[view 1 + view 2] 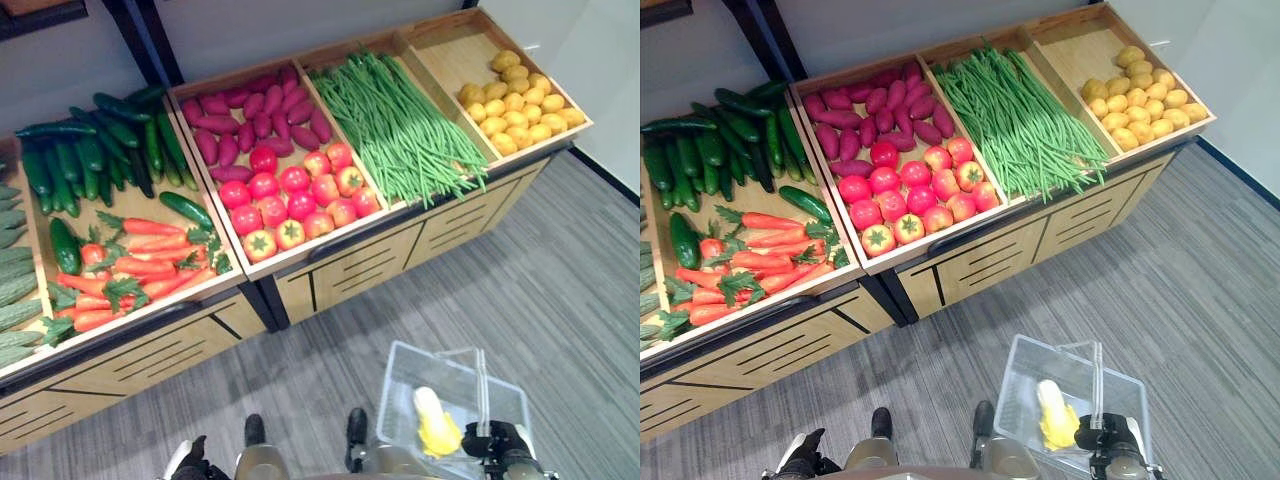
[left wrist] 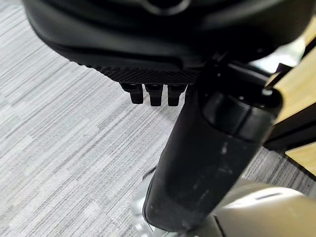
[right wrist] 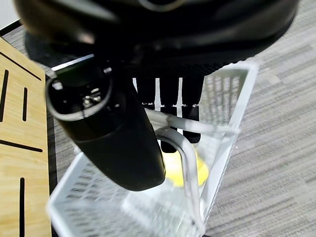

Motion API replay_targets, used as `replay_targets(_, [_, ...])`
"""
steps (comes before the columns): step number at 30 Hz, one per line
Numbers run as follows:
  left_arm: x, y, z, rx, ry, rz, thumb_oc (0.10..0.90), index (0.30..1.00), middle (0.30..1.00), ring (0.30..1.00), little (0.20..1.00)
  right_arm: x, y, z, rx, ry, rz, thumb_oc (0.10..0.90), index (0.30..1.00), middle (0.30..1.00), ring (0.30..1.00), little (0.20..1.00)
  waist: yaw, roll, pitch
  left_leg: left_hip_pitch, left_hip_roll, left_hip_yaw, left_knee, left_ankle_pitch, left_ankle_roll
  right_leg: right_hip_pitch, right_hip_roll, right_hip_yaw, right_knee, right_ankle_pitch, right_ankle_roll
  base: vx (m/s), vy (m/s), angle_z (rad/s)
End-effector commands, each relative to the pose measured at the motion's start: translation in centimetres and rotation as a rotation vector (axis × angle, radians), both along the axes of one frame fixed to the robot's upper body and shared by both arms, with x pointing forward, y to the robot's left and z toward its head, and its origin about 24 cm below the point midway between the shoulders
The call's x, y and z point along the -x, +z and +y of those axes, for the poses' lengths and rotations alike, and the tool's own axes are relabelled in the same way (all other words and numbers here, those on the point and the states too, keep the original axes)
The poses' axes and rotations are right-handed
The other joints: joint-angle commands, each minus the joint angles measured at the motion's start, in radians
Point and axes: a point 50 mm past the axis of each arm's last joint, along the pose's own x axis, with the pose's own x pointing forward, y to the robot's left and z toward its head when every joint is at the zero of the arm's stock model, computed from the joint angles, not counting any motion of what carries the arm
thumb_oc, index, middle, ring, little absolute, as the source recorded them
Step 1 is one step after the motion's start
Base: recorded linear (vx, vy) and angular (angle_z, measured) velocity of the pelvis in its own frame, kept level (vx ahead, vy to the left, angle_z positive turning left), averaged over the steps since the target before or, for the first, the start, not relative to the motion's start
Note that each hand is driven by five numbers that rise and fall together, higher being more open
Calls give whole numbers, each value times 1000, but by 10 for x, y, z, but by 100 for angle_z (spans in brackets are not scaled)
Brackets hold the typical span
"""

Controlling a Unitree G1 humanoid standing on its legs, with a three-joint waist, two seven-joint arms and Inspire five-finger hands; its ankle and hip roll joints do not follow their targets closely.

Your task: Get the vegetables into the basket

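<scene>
A clear plastic basket (image 1: 398, 372) hangs low at my right side over the floor, with a yellow and white vegetable (image 1: 436, 424) lying inside it. My right hand (image 1: 497, 441) is shut on the basket's handle (image 3: 183, 150), fingers (image 3: 169, 103) curled over it and the thumb beside it. The yellow vegetable (image 3: 193, 172) shows under the handle. My left hand (image 1: 190, 462) hangs at my left side, relaxed and holding nothing; its fingertips (image 2: 154, 94) point at the carpet. Ahead stands the display with carrots (image 1: 140, 265), cucumbers (image 1: 90, 155), tomatoes (image 1: 295, 205) and green beans (image 1: 400, 120).
The wooden display (image 1: 340, 270) stretches across the front, with purple sweet potatoes (image 1: 255, 120), yellow potatoes (image 1: 520, 110) at the right end and ridged green gourds (image 1: 15, 280) at the far left. Grey carpet (image 1: 540, 300) lies between me and the display.
</scene>
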Motion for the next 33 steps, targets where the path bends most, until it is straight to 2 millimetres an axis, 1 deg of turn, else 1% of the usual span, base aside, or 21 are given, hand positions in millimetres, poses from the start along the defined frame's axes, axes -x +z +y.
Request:
replay_targets(1, [-24, 8, 9, -3, 148, -118, 900, 1000, 1000, 1000, 1000, 3, 10, -23, 66, -72, -38, 400, 300, 300, 300, 300, -11, 4, -6, 48, -21, 10, -43, -137, 34, -38, -73, 65, 132, -93, 153, 92, 57, 33])
replay_targets(3, [-14, 6, 11, 31, 337, -130, 900, 1000, 1000, 1000, 1000, 5, 6, -15, 47, -66, -22, 400, 300, 300, 300, 300, -12, 13, -22, 81, -26, 17, -103, -127, 32, -21, -79, 69, 117, -83, 161, 100, 123, 14])
replay_targets(8, [-4, 4, 13, 66, 489, -146, 900, 1000, 1000, 1000, 1000, 6, 3, -10, 32, -50, -2, 400, 300, 300, 300, 300, -14, 9, -29, 88, -43, 21, -110, -147, 37, -8, -97, 73, 72, -48, 175, 13, 132, 1])
replay_targets(9, [-3, 5, 17, 73, 574, -175, 900, 1000, 1000, 1000, 1000, 6, 1, -7, 24, -46, 7, 400, 300, 300, 300, 300, -12, 5, -33, 85, -49, 22, -110, -155, 38, -10, -104, 73, 58, -34, 183, -10, 156, -5])
replay_targets(10, [-2, 10, 32, 49, 718, -240, 900, 1000, 1000, 1000, 1000, 6, -1, -2, 15, -32, 18, 400, 300, 300, 300, 300, -8, -3, -33, 91, -56, 25, -110, -162, 42, -3, -113, 77, 46, -25, 191, -13, 171, -5])
replay_targets(13, [7, 18, 53, -14, 930, -301, 900, 1000, 1000, 1000, 1000, 6, -3, 2, 10, -25, 22, 400, 300, 300, 300, 300, -6, -9, -37, 96, -61, 28, -110, -169, 43, 2, -118, 86, 37, -18, 194, 8, 75, -12])
replay_targets(15, [10, 21, 61, -35, 991, -321, 900, 1000, 1000, 1000, 1000, 7, -3, 2, 9, -20, 26, 400, 300, 300, 300, 300, -5, -13, -39, 99, -62, 30, -110, -172, 42, 6, -119, 87, 32, -17, 195, 14, 25, -9])
replay_targets(16, [18, 25, 72, -72, 1083, -340, 900, 1000, 1000, 1000, 1000, 8, -3, 2, 10, -24, 28, 400, 300, 300, 300, 300, -5, -14, -42, 102, -63, 31, -110, -175, 41, 9, -119, 88, 29, -16, 196, 22, 36, -6])
replay_targets(18, [45, 46, 113, -257, 1308, -390, 900, 1000, 1000, 1000, 1000, 13, -3, -2, 16, -13, 44, 400, 300, 300, 300, 300, -7, -14, -54, 110, -62, 41, -110, -179, 34, 20, -121, 89, 14, -9, 200, 30, 59, -4])
replay_targets(19, [45, 61, 133, -333, 1295, -435, 900, 1000, 1000, 1000, 1000, 13, -2, -4, 22, -2, 42, 400, 300, 300, 300, 300, -8, -11, -56, 111, -61, 44, -110, -177, 30, 21, -121, 90, 11, -7, 202, 13, 40, -9])
replay_targets(20, [45, 61, 133, -334, 1295, -435, 900, 1000, 1000, 1000, 1000, 13, -2, -4, 21, -1, 42, 400, 300, 300, 300, 300, -8, -11, -56, 111, -61, 44, -110, -177, 30, 21, -121, 90, 11, -7, 202, -5, 29, -12])
replay_targets(21, [36, 86, 162, -448, 1205, -505, 900, 1000, 1000, 1000, 1000, 13, 0, -6, 29, 7, 36, 400, 300, 300, 300, 300, -6, -6, -56, 110, -61, 43, -110, -175, 26, 23, -120, 86, 9, -6, 205, -5, 9, -8])
replay_targets(22, [36, 87, 162, -451, 1204, -505, 900, 1000, 1000, 1000, 1000, 13, -1, -6, 27, 7, 36, 400, 300, 300, 300, 300, -6, -8, -56, 110, -61, 42, -110, -175, 26, 24, -120, 86, 9, -6, 205, -8, 13, -4])
replay_targets(24, [9, 128, 192, -613, 1062, -663, 900, 1000, 1000, 1000, 1000, 16, 0, -7, 39, 2, 34, 400, 300, 300, 300, 300, -4, -5, -55, 109, -62, 40, -110, -172, 22, 27, -122, 77, 8, -5, 208, 0, 0, 0])
replay_targets(25, [9, 128, 192, -617, 1061, -661, 900, 1000, 1000, 1000, 1000, 17, 0, -7, 38, 2, 35, 400, 300, 300, 300, 300, -4, -6, -56, 108, -62, 39, -110, -172, 22, 27, -123, 77, 8, -5, 208, 5, -2, 6])
replay_targets(26, [-26, 172, 206, -744, 867, -840, 900, 1000, 1000, 1000, 1000, 21, 0, -8, 43, -15, 34, 400, 300, 300, 300, 300, 1, -6, -53, 110, -63, 33, -110, -175, 20, 32, -123, 70, 9, -10, 213, 9, -7, 5])
replay_targets(27, [-44, 195, 207, -811, 762, -931, 900, 1000, 1000, 1000, 1000, 23, 0, -9, 48, -23, 36, 400, 300, 300, 300, 300, 4, -6, -54, 108, -64, 28, -110, -175, 20, 32, -124, 66, 9, -11, 215, -3, -9, 5])
replay_targets(28, [-44, 194, 207, -813, 763, -930, 900, 1000, 1000, 1000, 1000, 23, 0, -9, 48, -23, 35, 400, 300, 300, 300, 300, 4, -7, -56, 102, -65, 28, -110, -170, 20, 28, -125, 66, 8, -7, 214, -9, -6, 15])
replay_targets(30, [-70, 226, 200, -901, 553, -1028, 900, 1000, 1000, 1000, 1000, 25, 1, -11, 54, -44, 28, 400, 300, 300, 300, 300, 8, -8, -56, 96, -65, 18, -110, -169, 21, 27, -127, 58, 8, -7, 216, -8, -6, 21])
replay_targets(31, [-76, 232, 197, -932, 493, -1036, 900, 1000, 1000, 1000, 1000, 26, 2, -14, 60, -49, 30, 400, 300, 300, 300, 300, 9, -8, -55, 94, -65, 15, -110, -169, 21, 27, -128, 55, 8, -8, 218, 1, 2, 6])
replay_targets(33, [-100, 249, 184, -977, 241, -1040, 900, 1000, 1000, 1000, 1000, 24, 5, -19, 72, -48, 28, 400, 300, 300, 300, 300, 3, -8, -52, 89, -67, 8, -110, -169, 23, 26, -130, 50, 8, -7, 218, -3, 12, 5])
